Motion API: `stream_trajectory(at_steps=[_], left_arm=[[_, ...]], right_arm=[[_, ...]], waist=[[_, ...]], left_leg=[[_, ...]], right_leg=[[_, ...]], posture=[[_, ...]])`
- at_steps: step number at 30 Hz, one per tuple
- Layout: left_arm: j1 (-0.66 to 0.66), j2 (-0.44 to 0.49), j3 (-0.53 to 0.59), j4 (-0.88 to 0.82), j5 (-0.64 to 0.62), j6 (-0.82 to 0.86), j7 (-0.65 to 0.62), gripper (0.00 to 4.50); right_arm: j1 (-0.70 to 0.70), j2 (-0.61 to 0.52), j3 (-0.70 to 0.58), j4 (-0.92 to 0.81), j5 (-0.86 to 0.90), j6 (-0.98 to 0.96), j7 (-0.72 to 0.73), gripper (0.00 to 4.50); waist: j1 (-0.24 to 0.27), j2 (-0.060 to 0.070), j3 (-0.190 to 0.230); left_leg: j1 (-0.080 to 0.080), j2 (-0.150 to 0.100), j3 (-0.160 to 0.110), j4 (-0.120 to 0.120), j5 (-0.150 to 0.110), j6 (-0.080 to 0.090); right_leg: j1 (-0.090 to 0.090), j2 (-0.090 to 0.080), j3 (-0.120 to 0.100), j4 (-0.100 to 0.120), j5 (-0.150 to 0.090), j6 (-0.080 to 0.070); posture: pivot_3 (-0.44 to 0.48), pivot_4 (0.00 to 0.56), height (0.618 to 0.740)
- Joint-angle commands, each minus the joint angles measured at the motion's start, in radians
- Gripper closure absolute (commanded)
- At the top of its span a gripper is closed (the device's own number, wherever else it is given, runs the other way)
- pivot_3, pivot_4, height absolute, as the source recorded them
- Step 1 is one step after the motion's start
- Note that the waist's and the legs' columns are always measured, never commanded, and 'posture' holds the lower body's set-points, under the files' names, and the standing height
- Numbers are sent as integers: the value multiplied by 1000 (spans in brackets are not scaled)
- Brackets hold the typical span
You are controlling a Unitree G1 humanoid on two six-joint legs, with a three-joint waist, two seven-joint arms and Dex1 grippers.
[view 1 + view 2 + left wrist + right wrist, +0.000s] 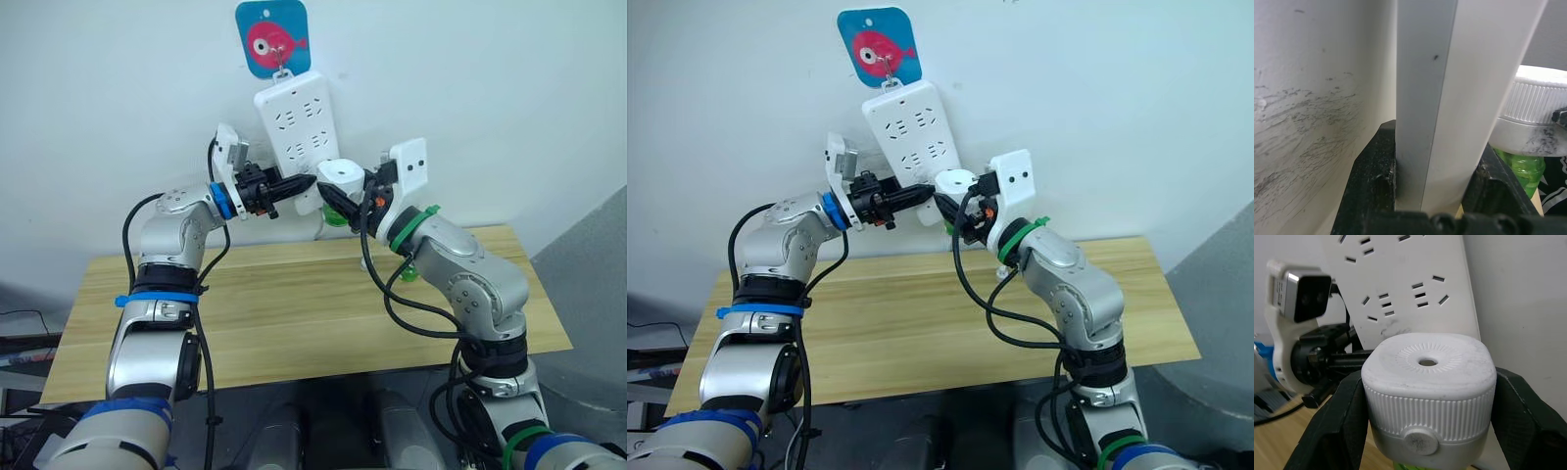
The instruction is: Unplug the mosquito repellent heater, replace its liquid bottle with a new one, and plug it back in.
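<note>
The mosquito repellent heater [1427,391] is a white ribbed unit with a round hole in its face, and a green liquid bottle [336,217] hangs beneath it. My right gripper [1427,382] is shut on the heater's sides, plugged into the lower right of the white wall power strip [294,122]. Its prongs are hidden. My left gripper [1432,166] is shut on the strip's lower edge, one finger [1376,166] behind it against the wall and one in front. The green bottle [1520,169] shows beside that edge.
The strip hangs tilted from a blue fish-print hook card [272,37] on the white wall. Below is a wooden table [294,294]. A small green item [407,272] lies on it behind my right forearm.
</note>
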Motion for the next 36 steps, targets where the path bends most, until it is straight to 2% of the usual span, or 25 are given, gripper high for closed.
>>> stream_trajectory(at_steps=[1,3,6,9,14,22,26,33,36], left_arm=[[-6,-11,-7,-72,-27,-3,-34,3169],[-5,-12,-8,-77,-27,-1,-35,3169],[0,-10,-7,-84,-28,3,-34,3169],[12,-8,-6,-98,-30,5,-33,3169],[23,-9,-4,-118,-31,12,-34,3169],[22,-11,0,-110,-22,9,-27,3169],[16,-9,14,-68,-5,-17,-10,3169],[24,5,13,-14,13,-62,-9,3169],[15,7,15,14,22,-86,-1,3169]], right_arm=[[-36,-58,105,34,-136,-120,27,1446],[-40,-83,141,55,-179,-159,45,1446],[-56,-22,96,84,-142,-135,23,1446],[-72,97,11,96,-50,-80,-13,1446],[-64,142,-23,100,-42,-49,-22,1446],[-68,60,57,101,-140,-106,11,1446],[4,16,17,-12,-95,-46,32,63],[158,-104,-43,-258,-7,109,75,26],[192,-127,-70,-299,37,150,92,26]], waist=[[-2,0,0],[-6,0,0],[-13,0,0],[-16,0,0],[-17,0,0],[-17,0,0],[-7,0,-1],[-6,0,-1],[-9,0,-1]], left_leg=[[0,0,0,0,0,0],[0,0,1,1,0,0],[0,0,0,1,0,0],[1,1,0,1,0,0],[1,1,0,1,1,-1],[1,1,1,1,1,-1],[0,1,0,1,1,-1],[-1,-1,0,-1,0,0],[-1,0,0,-1,0,0]], right_leg=[[0,0,0,0,0,0],[0,0,0,1,0,0],[0,0,0,1,0,0],[0,0,0,2,0,0],[0,0,1,2,0,-1],[-1,0,1,2,0,-1],[-1,0,0,2,0,-1],[-2,-4,0,-1,0,0],[-2,-4,0,0,0,0]], posture=[[-185,222,740],[-177,218,740],[-177,218,740],[-165,207,740],[-157,203,740],[-164,210,740],[-161,215,740],[-187,221,740],[-194,220,740]])
